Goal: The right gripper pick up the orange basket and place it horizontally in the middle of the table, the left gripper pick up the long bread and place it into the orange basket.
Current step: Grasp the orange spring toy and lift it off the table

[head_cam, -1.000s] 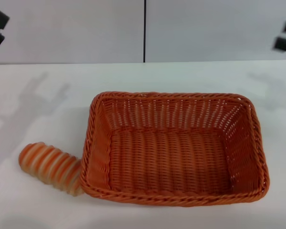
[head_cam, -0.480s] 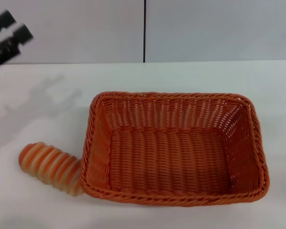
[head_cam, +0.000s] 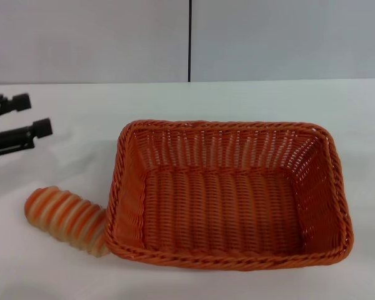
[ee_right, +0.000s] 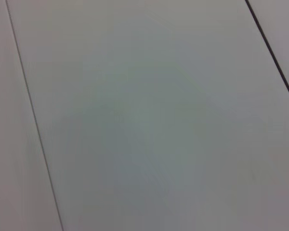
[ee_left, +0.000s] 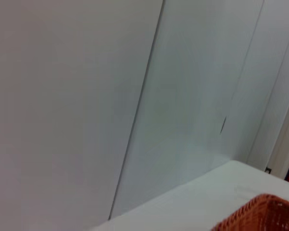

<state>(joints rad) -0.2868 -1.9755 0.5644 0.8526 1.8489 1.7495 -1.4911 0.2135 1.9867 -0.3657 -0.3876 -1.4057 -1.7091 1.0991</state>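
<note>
The orange basket (head_cam: 231, 194) lies lengthwise across the middle of the white table (head_cam: 69, 106), empty inside. Its rim corner also shows in the left wrist view (ee_left: 262, 214). The long bread (head_cam: 65, 219), striped orange and cream, rests on the table against the basket's left wall. My left gripper (head_cam: 26, 116) hovers open at the left edge of the head view, above and behind the bread, apart from it. The right gripper is out of view.
A grey panelled wall (head_cam: 269, 37) with a dark vertical seam stands behind the table. The right wrist view holds only wall panels (ee_right: 144, 115).
The left gripper has come down from the upper left corner toward the table, nearer the bread. The right gripper, seen at the upper right a second ago, has left the view.
</note>
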